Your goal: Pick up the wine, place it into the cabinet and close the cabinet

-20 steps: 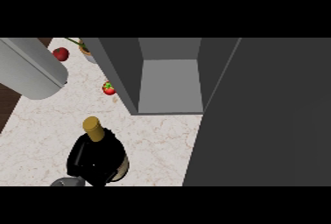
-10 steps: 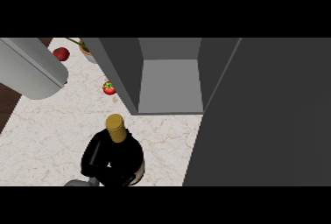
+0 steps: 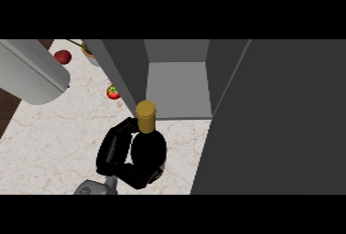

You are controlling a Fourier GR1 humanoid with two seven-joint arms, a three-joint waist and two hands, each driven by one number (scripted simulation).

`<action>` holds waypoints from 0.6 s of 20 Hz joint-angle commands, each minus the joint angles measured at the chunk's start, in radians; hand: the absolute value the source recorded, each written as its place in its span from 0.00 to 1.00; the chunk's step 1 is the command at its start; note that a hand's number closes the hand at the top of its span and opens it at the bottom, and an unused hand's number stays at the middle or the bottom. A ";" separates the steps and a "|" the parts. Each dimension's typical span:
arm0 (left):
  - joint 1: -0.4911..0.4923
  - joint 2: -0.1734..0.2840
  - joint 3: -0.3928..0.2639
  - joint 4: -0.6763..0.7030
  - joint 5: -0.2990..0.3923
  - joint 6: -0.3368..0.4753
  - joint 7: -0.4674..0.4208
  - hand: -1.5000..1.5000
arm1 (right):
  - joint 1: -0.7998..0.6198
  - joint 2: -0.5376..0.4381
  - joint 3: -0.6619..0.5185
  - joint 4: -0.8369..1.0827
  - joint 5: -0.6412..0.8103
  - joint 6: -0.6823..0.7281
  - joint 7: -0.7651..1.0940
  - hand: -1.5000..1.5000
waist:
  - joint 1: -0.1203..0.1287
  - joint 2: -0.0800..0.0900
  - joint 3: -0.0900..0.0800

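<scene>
The wine bottle (image 3: 150, 148) is black with a gold cap and stands upright. My left hand (image 3: 115, 153) is shut on its body, fingers curled round its left side and across its near side. The gold cap sits just before the front lip of the open cabinet (image 3: 177, 87), at the left side of the opening. The cabinet's grey inside shows nothing in it. Its dark door (image 3: 283, 119) stands open and fills the right side of the view. My right hand does not show.
A thick grey cylinder (image 3: 30, 71) slants across the upper left. A red fruit with a green top (image 3: 113, 93) lies beside the cabinet's left wall, and another red fruit (image 3: 63, 56) lies farther back. The marble counter (image 3: 47, 146) stretches to the left.
My left hand has carried the bottle away from me and to the right, from the counter's near edge up to the cabinet's opening.
</scene>
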 commanded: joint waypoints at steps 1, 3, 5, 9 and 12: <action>-0.064 -0.011 -0.024 0.070 -0.008 0.111 -0.046 1.00 | 0.058 -0.053 -0.071 -0.211 -0.021 0.022 0.059 0.00 | -0.003 0.004 0.000; -0.091 0.014 0.048 0.017 -0.027 0.077 0.047 1.00 | 0.074 -0.061 -0.015 -0.239 0.022 0.018 0.074 0.00 | -0.003 0.001 0.000; -0.120 0.010 0.053 0.027 -0.037 0.111 0.069 1.00 | 0.077 -0.056 -0.023 -0.226 0.010 0.020 0.058 0.00 | -0.003 0.001 0.000; -0.209 -0.011 0.022 0.170 -0.066 0.154 -0.001 1.00 | 0.111 -0.056 -0.043 -0.216 -0.032 0.017 0.025 0.00 | -0.013 0.004 0.000; -0.281 0.005 0.093 0.217 -0.053 0.089 0.021 1.00 | 0.053 -0.048 -0.097 -0.191 -0.044 0.029 0.045 0.00 | -0.001 0.006 0.000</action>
